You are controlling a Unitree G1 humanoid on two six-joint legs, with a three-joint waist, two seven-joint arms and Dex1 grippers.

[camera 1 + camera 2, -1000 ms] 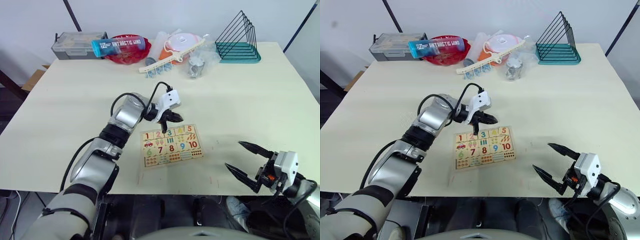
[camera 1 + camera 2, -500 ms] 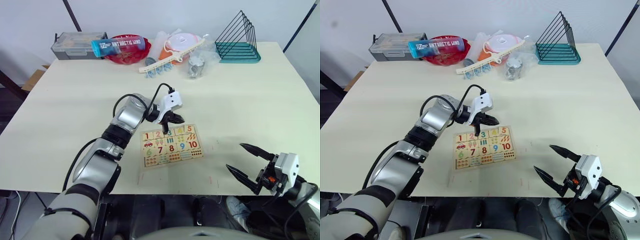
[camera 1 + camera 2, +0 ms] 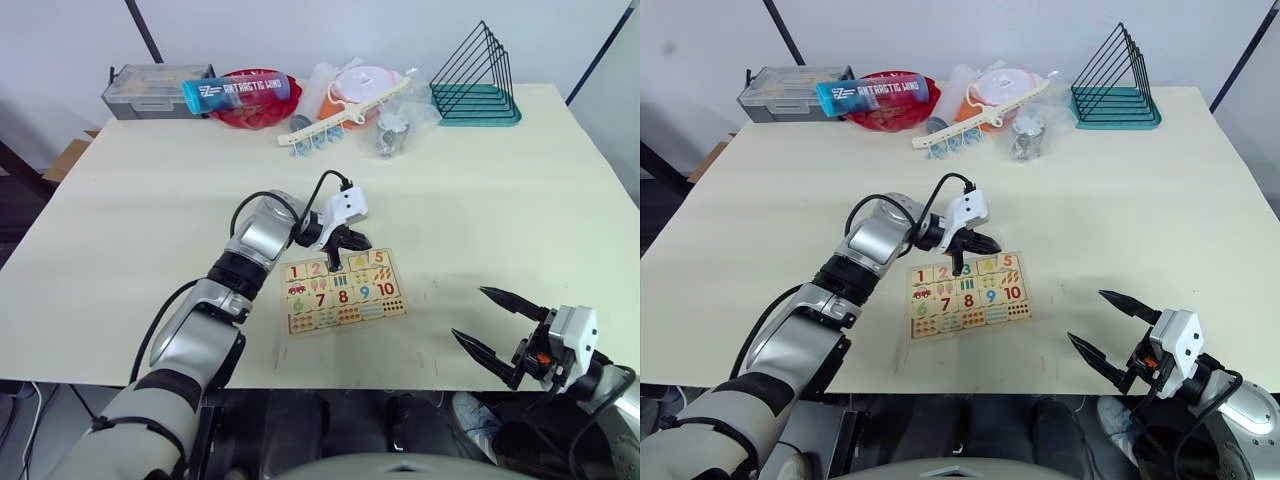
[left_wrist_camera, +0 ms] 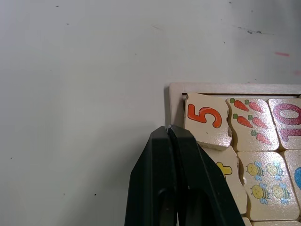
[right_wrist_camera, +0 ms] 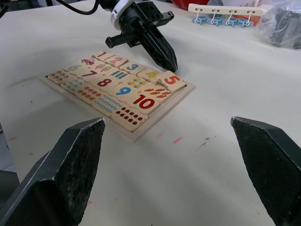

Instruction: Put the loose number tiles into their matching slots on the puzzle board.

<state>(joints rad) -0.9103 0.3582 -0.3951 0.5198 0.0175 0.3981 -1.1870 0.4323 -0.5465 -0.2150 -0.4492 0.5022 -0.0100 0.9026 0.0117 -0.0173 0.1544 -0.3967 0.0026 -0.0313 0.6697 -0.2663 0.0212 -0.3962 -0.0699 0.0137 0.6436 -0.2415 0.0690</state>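
Pale and wide, the surface (image 3: 520,200) carries the puzzle board (image 3: 343,291) near its front edge. Tiles 1 to 5 sit along the board's top row, the 5 tile (image 4: 207,120) lying crooked in its slot. Left gripper (image 3: 337,262) presses its closed fingers down on the 4 tile (image 5: 151,73). Right gripper (image 3: 487,322) hovers off the front edge, fingers spread wide, holding nothing.

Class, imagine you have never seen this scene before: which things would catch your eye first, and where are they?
First, the puzzle board lying near the table's front edge, its coloured number tiles in rows. Next, the left hand, fingers shut, tip down at the board's top row by the 4 tile, beside a tilted 5 tile. Last, the right hand, open, hovering off the table's front edge.
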